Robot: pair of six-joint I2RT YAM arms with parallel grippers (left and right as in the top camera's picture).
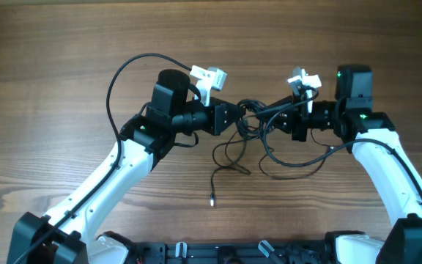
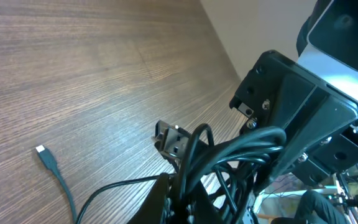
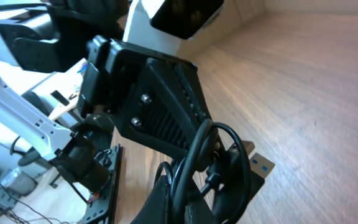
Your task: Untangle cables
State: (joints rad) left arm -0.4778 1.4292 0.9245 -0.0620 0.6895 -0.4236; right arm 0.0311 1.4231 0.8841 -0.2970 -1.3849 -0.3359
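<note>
Left gripper (image 1: 245, 117) and right gripper (image 1: 283, 121), each clamped on the cables (image 1: 268, 110). One plug (image 1: 212, 199) lies on the table (image 1: 50, 59).

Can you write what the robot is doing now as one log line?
left gripper: shut on cables | right gripper: shut on cables | cables: tangled bundle between grippers | loose plug: on table

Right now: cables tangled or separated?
Tangled. The cables loop over each other in one knot between the left gripper and right gripper, both shut on it; one plug end trails free on the table.
</note>
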